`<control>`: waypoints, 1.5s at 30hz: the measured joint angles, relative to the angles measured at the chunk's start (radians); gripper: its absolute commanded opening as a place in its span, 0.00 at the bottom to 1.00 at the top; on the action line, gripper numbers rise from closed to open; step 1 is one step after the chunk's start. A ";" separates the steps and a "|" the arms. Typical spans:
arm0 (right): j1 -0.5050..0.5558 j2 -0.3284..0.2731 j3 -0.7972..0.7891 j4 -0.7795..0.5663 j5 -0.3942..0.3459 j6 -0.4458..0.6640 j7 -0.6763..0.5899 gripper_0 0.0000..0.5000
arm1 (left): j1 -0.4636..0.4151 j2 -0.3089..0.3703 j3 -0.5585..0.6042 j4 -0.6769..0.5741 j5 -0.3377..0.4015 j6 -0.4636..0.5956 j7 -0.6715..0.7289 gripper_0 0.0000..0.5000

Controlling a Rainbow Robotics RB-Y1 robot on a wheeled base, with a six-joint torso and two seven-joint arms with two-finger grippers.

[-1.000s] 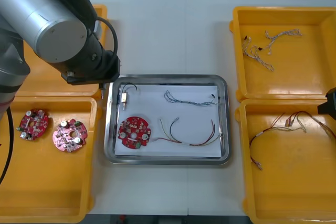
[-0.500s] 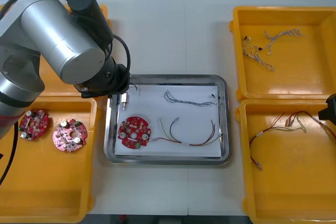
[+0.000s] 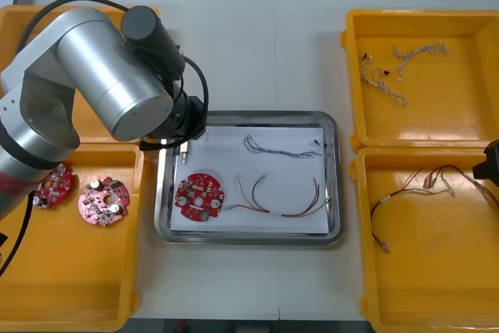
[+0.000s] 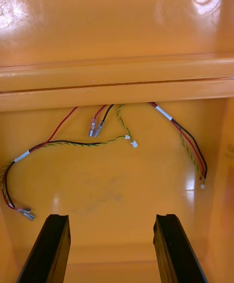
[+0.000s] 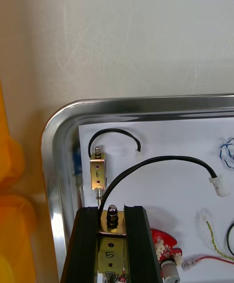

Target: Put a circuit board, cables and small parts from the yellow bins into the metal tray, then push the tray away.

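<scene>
The metal tray [image 3: 248, 118], white inside, holds a red circuit board [image 3: 199, 198], a blue and white cable [image 3: 281, 147], a red and yellow cable [image 3: 284, 200] and a small metal part [image 3: 185, 148] with a black cable. My left arm [image 3: 117, 76] hangs over the tray's far left corner. In the left wrist view my left gripper [image 5: 111, 210] is shut on a second small metal part [image 5: 111, 249] trailing a black cable [image 5: 161, 159], just above the tray's rim [image 5: 63, 117], right in front of the lying part [image 5: 98, 173]. My right gripper [image 4: 112, 217] is open over red and yellow cables [image 4: 97, 137].
Two more circuit boards [image 3: 53, 186] [image 3: 102, 200] lie in the near left yellow bin [image 3: 70, 302]. The far right bin [image 3: 468, 115] holds light cables [image 3: 386, 72]. The near right bin [image 3: 437, 294] holds red and yellow cables [image 3: 425, 193], with my right gripper [image 3: 490, 163] at its right edge.
My left arm has swung right and nearer, from over the far left bin to over the tray's far left corner. The right arm has stayed put.
</scene>
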 measured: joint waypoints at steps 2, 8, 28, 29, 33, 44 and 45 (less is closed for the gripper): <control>0.000 0.000 0.000 0.000 0.000 0.000 0.000 1.00 | 0.000 -0.005 -0.009 0.022 -0.013 -0.023 0.000 0.00; 0.000 0.000 0.000 0.000 -0.001 0.000 0.000 1.00 | 0.000 -0.042 -0.018 0.089 -0.054 -0.042 0.000 0.00; 0.000 0.000 0.000 0.000 -0.002 0.000 0.000 1.00 | -0.004 -0.172 -0.049 0.261 -0.157 -0.087 0.000 0.00; 0.000 0.000 0.000 0.000 -0.002 0.000 0.000 1.00 | -0.004 -0.178 -0.052 0.270 -0.161 -0.090 0.000 0.00; 0.001 0.000 0.000 0.000 -0.002 0.000 -0.016 1.00 | -0.004 -0.197 -0.053 0.288 -0.166 -0.093 0.000 0.00; 0.001 0.000 0.000 0.000 -0.002 0.000 -0.054 1.00 | -0.004 -0.204 -0.072 0.288 -0.166 -0.093 0.000 0.00; 0.001 0.000 0.000 0.000 -0.002 0.000 -0.054 1.00 | -0.004 -0.204 -0.073 0.288 -0.166 -0.093 0.000 0.00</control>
